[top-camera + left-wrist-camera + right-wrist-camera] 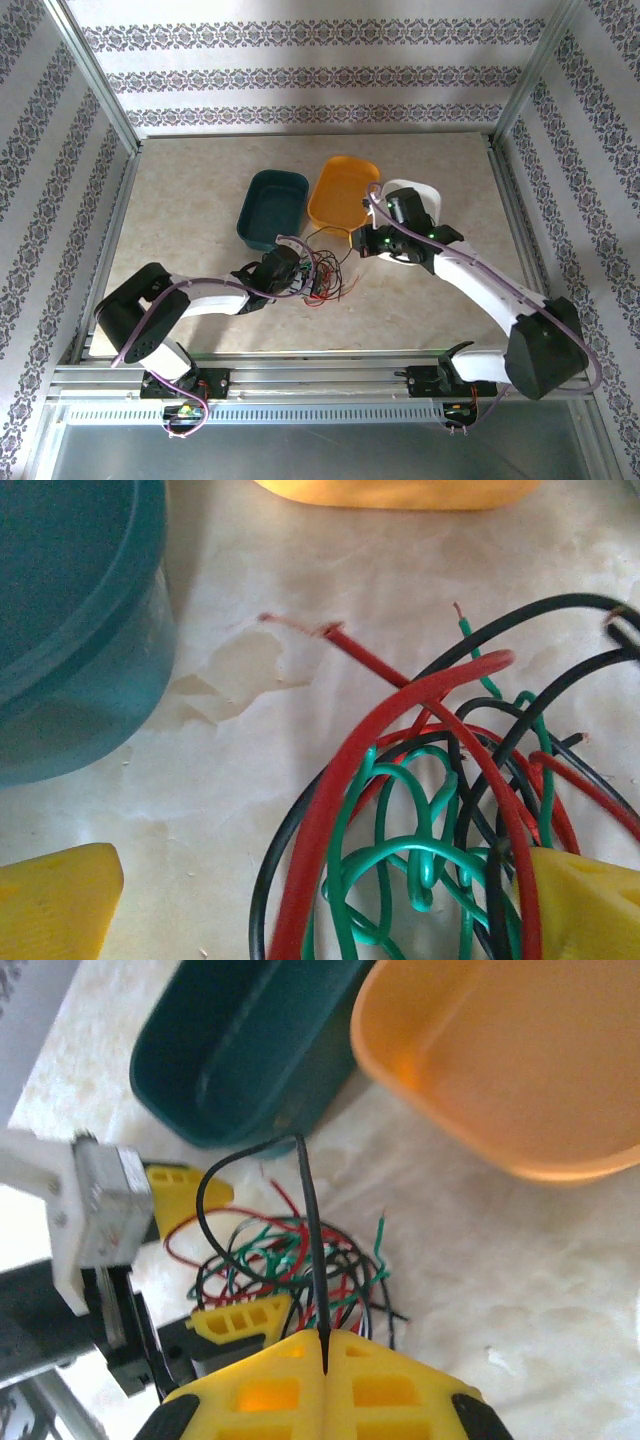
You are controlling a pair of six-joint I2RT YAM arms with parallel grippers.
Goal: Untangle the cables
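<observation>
The cables (328, 276) lie as one tangle of black, red and green wires on the table's middle. My left gripper (303, 281) stands open around the tangle's left side. In the left wrist view its yellow fingertips (58, 898) flank the green and red loops (400, 850). My right gripper (357, 243) is shut on a black cable (313, 1250). That wire rises from the closed yellow jaws of the right gripper (325, 1345), arcs over and runs back down into the tangle (290, 1260). The left gripper (215, 1255) shows to the left there.
A teal bin (272, 208) and an orange bin (343, 193) stand just behind the tangle. A white bowl (418, 194) sits under the right wrist. Metal frame rails border the table on every side.
</observation>
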